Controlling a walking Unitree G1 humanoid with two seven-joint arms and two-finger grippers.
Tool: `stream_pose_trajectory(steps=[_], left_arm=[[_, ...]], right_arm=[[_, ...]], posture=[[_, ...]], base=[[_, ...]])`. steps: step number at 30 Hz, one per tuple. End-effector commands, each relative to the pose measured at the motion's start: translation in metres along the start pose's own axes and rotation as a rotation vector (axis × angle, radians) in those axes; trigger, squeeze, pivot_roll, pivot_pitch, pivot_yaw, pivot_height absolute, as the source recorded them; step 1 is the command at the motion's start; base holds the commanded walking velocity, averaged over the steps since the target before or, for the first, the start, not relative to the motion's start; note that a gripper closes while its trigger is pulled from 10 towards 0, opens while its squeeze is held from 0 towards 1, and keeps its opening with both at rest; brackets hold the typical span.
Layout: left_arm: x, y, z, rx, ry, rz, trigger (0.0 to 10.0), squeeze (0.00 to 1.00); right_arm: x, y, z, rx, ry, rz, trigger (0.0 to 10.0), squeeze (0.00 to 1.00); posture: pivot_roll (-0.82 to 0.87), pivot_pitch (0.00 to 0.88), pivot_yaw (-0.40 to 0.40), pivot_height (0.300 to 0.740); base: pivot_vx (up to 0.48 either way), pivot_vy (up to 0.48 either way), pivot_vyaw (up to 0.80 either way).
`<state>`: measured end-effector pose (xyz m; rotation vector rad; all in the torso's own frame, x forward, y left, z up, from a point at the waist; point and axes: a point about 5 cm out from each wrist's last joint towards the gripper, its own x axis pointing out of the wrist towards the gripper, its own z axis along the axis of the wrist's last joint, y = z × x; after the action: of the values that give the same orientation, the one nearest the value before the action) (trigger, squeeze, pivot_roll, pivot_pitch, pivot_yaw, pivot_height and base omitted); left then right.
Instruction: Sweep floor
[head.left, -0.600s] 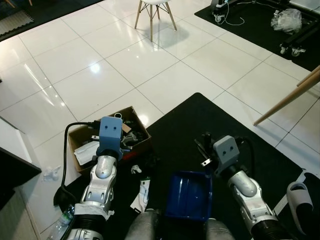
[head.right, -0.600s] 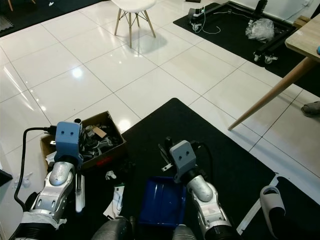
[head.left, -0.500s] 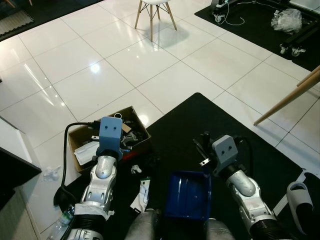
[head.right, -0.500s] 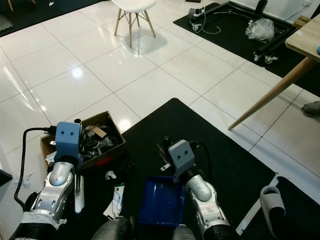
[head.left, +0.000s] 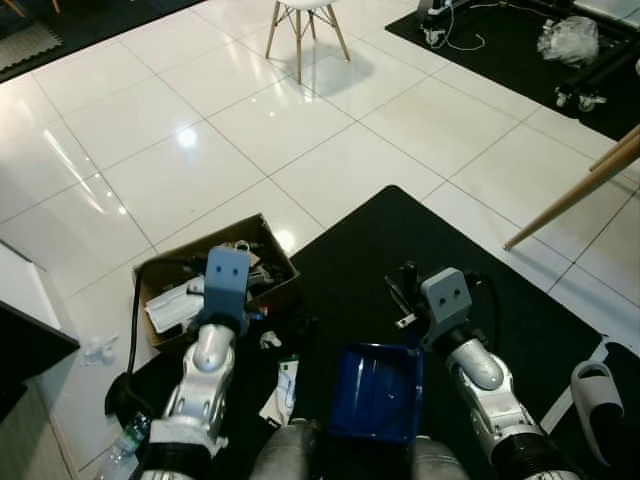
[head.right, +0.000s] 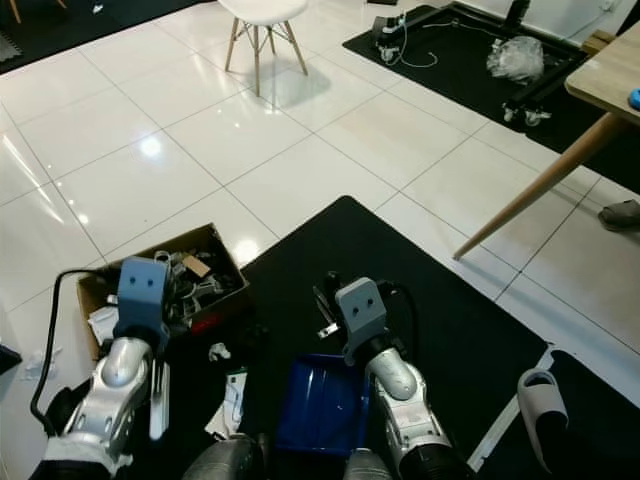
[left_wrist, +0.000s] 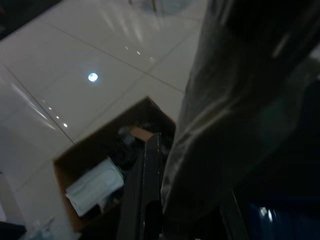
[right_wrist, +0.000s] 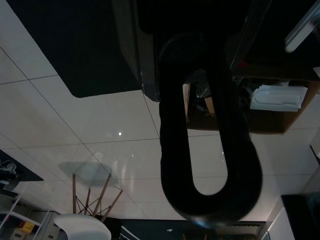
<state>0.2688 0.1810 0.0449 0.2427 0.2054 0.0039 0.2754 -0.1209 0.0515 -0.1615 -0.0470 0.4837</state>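
While both arms reach forward over the black mat (head.left: 400, 240), the sweep seems to be at its set-up stage: tools in hand, no debris gathered yet. The right gripper (head.left: 405, 295) sits at about 12 o'clock from the blue dustpan (head.left: 378, 392), which lies low between the arms at 6 o'clock in the head views; in the right wrist view a black looped handle (right_wrist: 210, 150) runs along the fingers, so they appear closed on it, and it is probably the dustpan's handle, though that link is a judgement. The left gripper (head.right: 160, 300) hovers at the edge of the cardboard box (head.left: 160, 275) of clutter at 9 o'clock; its wrist view shows a dark bar (left_wrist: 147, 185) and a large blurred shape close to the lens, and whether its fingers are open or hold anything cannot be told. Scraps of litter (head.left: 285, 390) lie on the mat just beside the dustpan at its 9 o'clock, with more white scraps (head.left: 100, 347) on the tile (head.left: 250, 110) further left. The next move likely calls for setting the pan's lip flat against the mat facing the litter, then drawing the scraps toward it without nudging the box.
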Motion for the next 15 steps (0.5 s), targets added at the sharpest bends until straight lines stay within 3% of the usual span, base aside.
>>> stream_pose_trajectory(steps=[1, 8, 13, 15], left_arm=[[-0.005, -0.004, -0.004, -0.014, 0.021, -0.045, 10.0, 0.0], [-0.009, -0.015, -0.011, -0.096, 0.07, -0.176, 10.0, 0.0], [-0.008, -0.018, -0.009, -0.123, 0.067, -0.179, 10.0, 0.0], [-0.005, -0.023, -0.007, -0.21, 0.079, -0.186, 10.0, 0.0]], right_arm=[[-0.001, 0.001, -0.003, 0.04, 0.003, -0.01, 10.0, 0.0], [0.002, -0.001, -0.002, 0.035, -0.002, -0.007, 10.0, 0.0], [0.004, -0.003, -0.001, 0.03, -0.006, -0.008, 10.0, 0.0], [0.007, -0.005, 0.002, 0.025, -0.013, -0.011, 10.0, 0.0]], posture=[[-0.01, 0.128, 0.063, 0.74], [-0.01, 0.129, 0.057, 0.74], [-0.01, 0.129, 0.058, 0.74], [-0.01, 0.129, 0.059, 0.74]], base=[[0.0, 0.0, 0.0], [0.0, 0.0, 0.0], [0.0, 0.0, 0.0], [0.0, 0.0, 0.0]])
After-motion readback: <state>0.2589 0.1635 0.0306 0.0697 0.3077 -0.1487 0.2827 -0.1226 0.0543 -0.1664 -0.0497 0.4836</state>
